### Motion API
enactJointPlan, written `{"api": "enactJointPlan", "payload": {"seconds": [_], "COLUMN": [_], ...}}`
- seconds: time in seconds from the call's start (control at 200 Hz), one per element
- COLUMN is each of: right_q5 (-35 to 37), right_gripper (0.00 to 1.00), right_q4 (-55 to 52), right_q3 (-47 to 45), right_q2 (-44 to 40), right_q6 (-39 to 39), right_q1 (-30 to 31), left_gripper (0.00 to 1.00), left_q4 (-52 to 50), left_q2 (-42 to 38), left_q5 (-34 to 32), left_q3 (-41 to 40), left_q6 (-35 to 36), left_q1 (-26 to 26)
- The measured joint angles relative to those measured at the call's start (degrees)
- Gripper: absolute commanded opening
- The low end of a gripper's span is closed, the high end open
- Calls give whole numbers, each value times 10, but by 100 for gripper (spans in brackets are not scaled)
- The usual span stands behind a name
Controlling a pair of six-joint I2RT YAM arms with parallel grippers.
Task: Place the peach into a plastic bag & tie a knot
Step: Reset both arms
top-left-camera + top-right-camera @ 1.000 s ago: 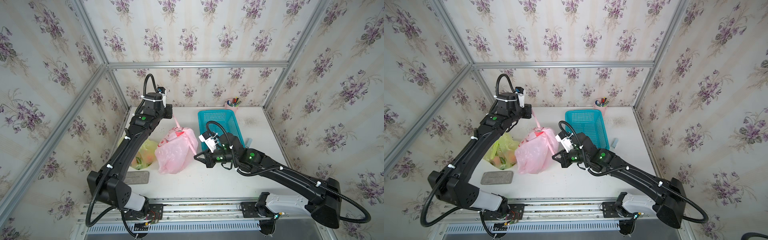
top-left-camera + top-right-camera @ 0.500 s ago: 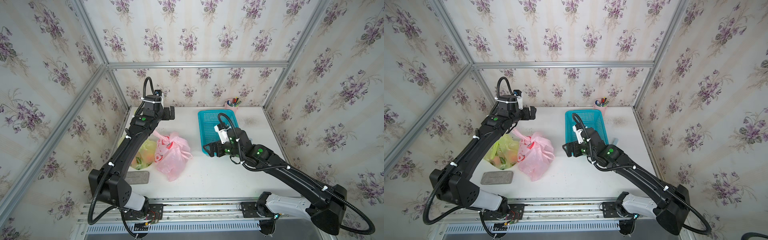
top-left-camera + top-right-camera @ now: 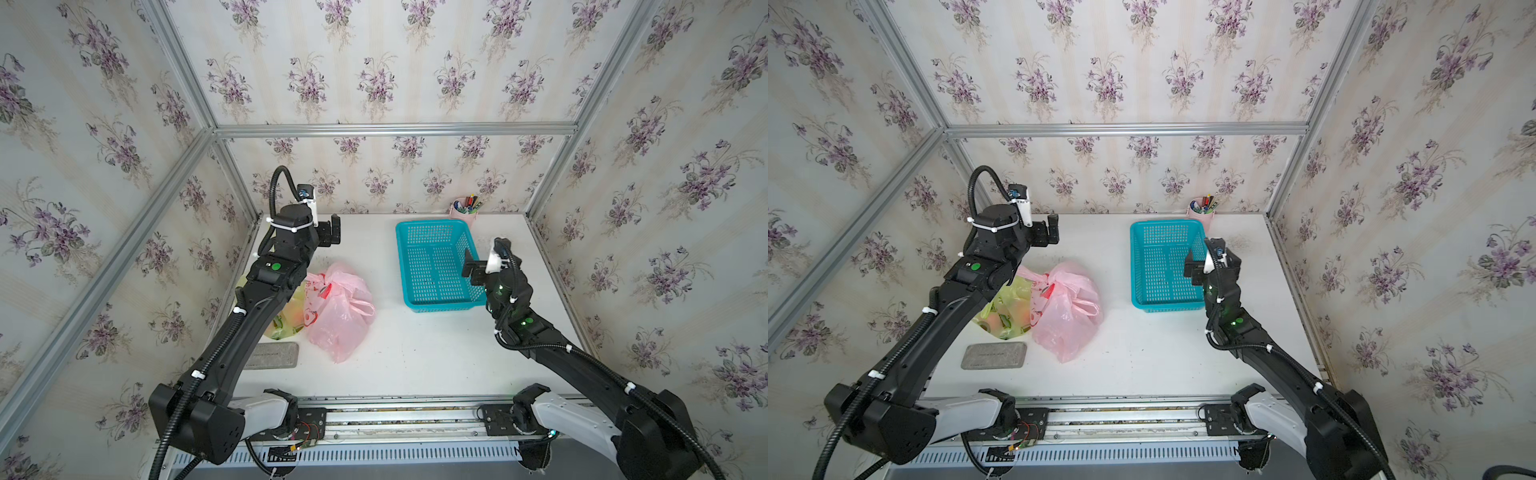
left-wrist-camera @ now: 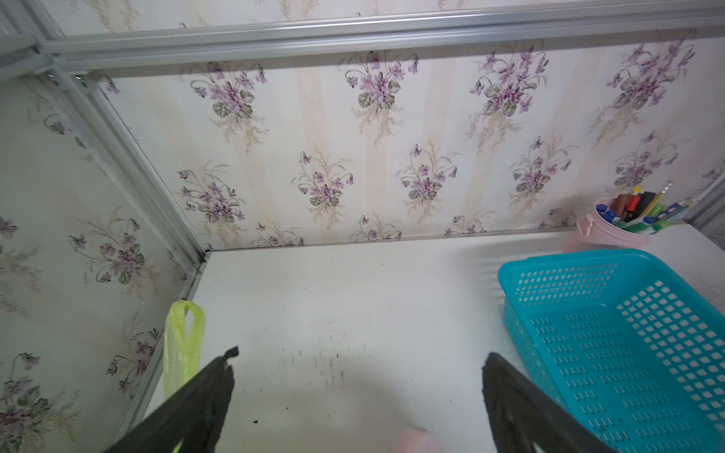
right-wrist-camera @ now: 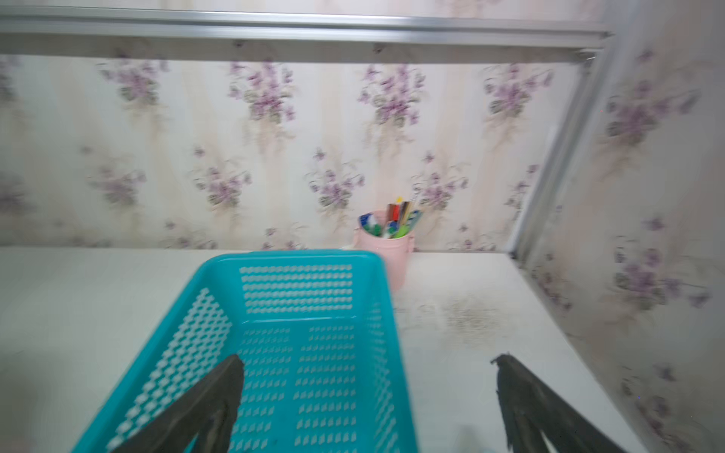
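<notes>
Top views: both tools just released, knot looks tied.
We see left tool [image 3: 332, 235] and right tool [image 3: 473, 270] spread wide and empty, drawn back from the crinkly, thin pink plastic bag [image 3: 343, 328] slumped on the smooth white desk [image 3: 415, 357]; its top bunches into a knot [image 3: 323, 287], the peach presumably inside, unseen.

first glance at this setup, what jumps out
The knotted pink bag lies on the left side of the table, against a yellow-green bag. To its right sits an empty teal basket. The left gripper and right gripper hang clear of both bags, open and holding nothing.
</notes>
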Motion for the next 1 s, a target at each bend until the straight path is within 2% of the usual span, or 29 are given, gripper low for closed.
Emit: {"api": "enactJointPlan", "payload": {"seconds": [0.195, 0.3, 0.41, 0.599, 0.774, 0.889, 0.999], "right_q5": [28, 24, 7, -36, -76, -98, -111], "right_gripper": [100, 100, 100, 100, 100, 100, 100], "right_q4": [67, 103, 155, 268, 393, 426, 436], "right_q3": [-80, -130, -158, -170, -185, -195, -195], "right_q2": [48, 72, 116, 180, 249, 268, 270], "right_q6": [10, 19, 35, 40, 48, 48, 48], "right_q1": [-98, -120, -143, -154, -163, -165, -167], "left_gripper": [99, 99, 99, 99, 100, 99, 99], "left_q4": [87, 107, 140, 276, 391, 468, 536], "left_q2": [30, 31, 20, 8, 37, 66, 127], "left_q5": [-24, -40, -57, -67, -68, -62, -49], "left_q3": [-148, -235, -301, -435, -472, -487, -494], "left_q6": [10, -15, -21, -14, -3, 9, 20], "left_q1": [19, 48, 53, 57, 56, 63, 65]}}
